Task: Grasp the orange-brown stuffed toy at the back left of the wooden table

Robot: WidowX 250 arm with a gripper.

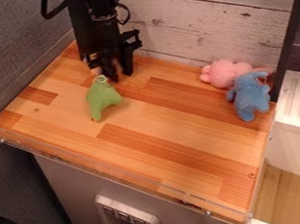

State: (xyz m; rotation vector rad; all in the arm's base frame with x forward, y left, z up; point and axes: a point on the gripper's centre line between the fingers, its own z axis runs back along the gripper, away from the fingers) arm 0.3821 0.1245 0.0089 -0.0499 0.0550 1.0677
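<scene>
Jaws parted, the black gripper (122, 76) hangs near the counter's (168, 146) back-left corner, just behind the green plush toy (102, 99) on the left half, which looks light and squashy, best pinched across its thick middle.

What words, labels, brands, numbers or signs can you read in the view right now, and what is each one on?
Nothing can be read for certain, so there are no texts to quote.
Three small squares on the pale frame below the wooden top: any marks on them are too small to read.
Green plush toy, pink plush toy and blue plush toy: no lettering seen.
</scene>
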